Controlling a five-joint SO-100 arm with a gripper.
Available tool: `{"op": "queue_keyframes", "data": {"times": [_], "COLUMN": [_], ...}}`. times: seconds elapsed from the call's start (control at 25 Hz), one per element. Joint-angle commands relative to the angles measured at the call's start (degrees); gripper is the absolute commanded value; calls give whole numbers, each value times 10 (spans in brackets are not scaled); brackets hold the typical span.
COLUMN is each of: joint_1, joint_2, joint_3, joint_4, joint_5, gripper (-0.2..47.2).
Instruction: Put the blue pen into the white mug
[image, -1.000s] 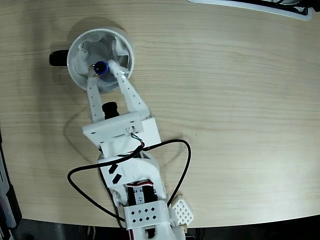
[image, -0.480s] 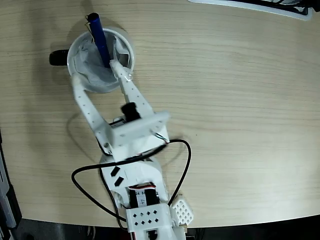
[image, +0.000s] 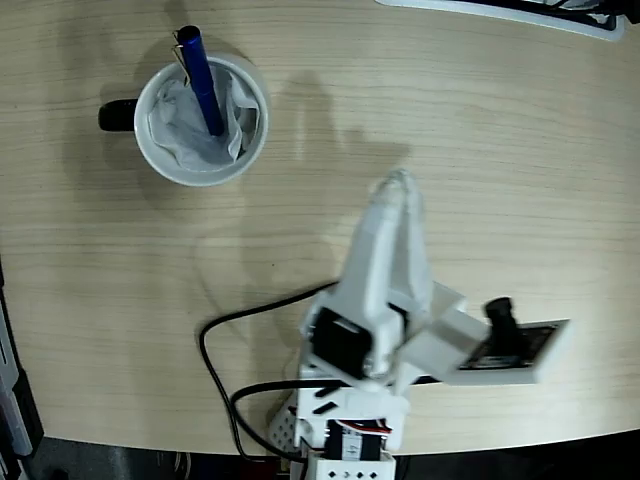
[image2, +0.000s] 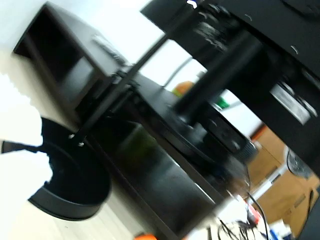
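The white mug (image: 253, 140) stands at the upper left of the table in the fixed view, its black handle (image: 117, 117) pointing left and crumpled white lining inside. The blue pen (image: 201, 82) stands slanted in the mug. Its lower end is in the lining and its clipped top leans out over the far rim. The white arm (image: 385, 260) is folded back at the bottom centre, far from the mug. Its wrist plate and camera (image: 505, 345) are at the lower right. I can make out the gripper's fingers. The wrist view is blurred and shows neither mug nor pen.
A black cable (image: 222, 330) loops on the table left of the arm's base. A white object (image: 500, 8) lies along the top right edge. In the wrist view there is only dark, blurred furniture (image2: 165, 165) and a bright background.
One second ago the gripper held the pen over the mug; half a second ago it had opened and the pen stood in the mug. The arm has since swung back to the lower right.
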Motion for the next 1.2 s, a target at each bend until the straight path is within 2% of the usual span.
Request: {"op": "queue_keyframes", "data": {"times": [0.0,0.16,0.32,0.52,0.92,1.16], "joint_1": [47,79,94,80,35,11], "joint_2": [36,74,135,246,482,555], "joint_3": [7,53,62,108,160,157], "joint_4": [0,27,220,393,761,921], "joint_5": [50,117,231,307,309,309], "gripper": [0,0,0,0,0,0]}}
